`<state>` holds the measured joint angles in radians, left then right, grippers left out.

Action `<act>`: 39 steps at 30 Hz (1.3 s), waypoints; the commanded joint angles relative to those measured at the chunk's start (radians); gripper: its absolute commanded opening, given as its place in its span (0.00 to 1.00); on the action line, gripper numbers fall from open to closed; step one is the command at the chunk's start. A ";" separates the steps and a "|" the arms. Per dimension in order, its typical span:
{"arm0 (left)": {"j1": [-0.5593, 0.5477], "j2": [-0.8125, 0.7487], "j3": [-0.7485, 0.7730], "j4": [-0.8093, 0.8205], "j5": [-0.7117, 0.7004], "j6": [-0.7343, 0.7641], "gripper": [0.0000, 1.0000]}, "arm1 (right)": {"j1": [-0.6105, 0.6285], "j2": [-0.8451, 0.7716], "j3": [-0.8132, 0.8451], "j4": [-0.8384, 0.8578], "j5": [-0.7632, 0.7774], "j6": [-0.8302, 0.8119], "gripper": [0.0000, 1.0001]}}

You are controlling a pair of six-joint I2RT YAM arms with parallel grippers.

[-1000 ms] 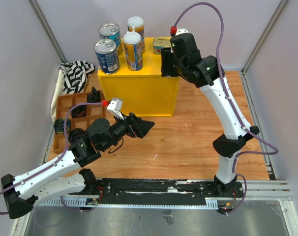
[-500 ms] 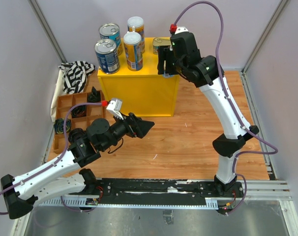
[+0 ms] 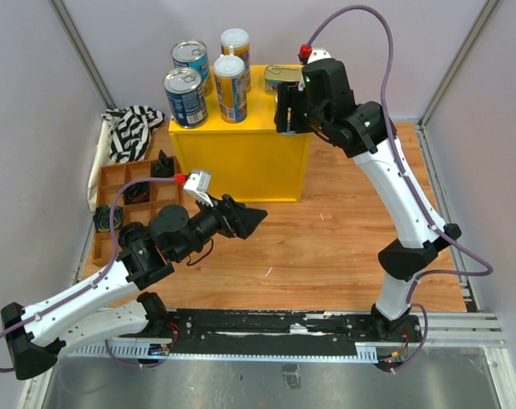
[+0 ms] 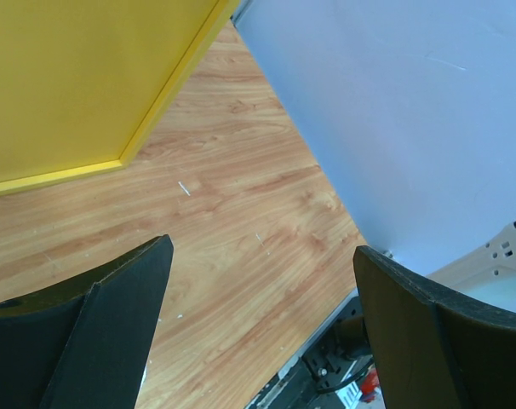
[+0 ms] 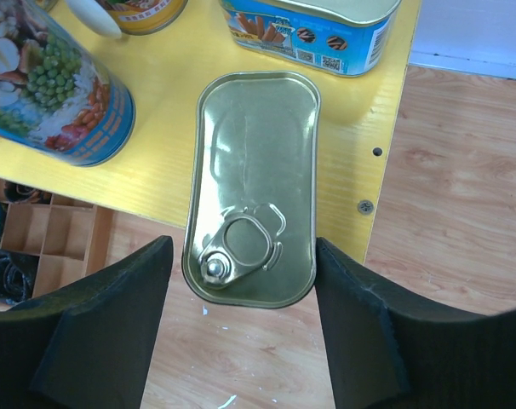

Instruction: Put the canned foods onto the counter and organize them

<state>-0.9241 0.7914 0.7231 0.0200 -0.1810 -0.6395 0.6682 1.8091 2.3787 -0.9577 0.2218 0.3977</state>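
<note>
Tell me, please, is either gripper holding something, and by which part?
Nothing seems held. The right gripper straddles the gold tin on the counter with a gap beside it; the left gripper is open, empty.

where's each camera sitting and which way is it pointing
top external: above and behind, looking down at the counter; left arm and right arm show.
left wrist: faces wood tabletop beside the counter; left pincer open.
right wrist: looks down on the gold tin, right pincer flanking it.
shared: the counter, in all three.

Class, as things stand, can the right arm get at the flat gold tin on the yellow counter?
Likely yes: the open right gripper hangs over the gold tin, fingers either side, the tin between them.
</note>
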 commanded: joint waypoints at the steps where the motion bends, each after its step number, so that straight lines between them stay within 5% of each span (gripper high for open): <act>1: 0.007 0.001 0.033 0.024 0.003 -0.016 0.92 | -0.013 -0.061 -0.050 0.047 -0.043 0.028 0.66; 20: 0.007 -0.002 0.080 0.021 -0.057 0.014 0.90 | 0.058 -0.079 -0.070 0.059 -0.018 0.039 0.65; 39: 0.007 0.178 0.229 0.158 -0.262 0.163 0.89 | 0.083 -0.059 -0.061 0.139 -0.082 0.067 0.63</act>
<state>-0.9241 0.9466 0.9188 0.0978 -0.3607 -0.5327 0.7372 1.7599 2.3127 -0.8825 0.1711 0.4473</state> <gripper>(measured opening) 0.897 0.632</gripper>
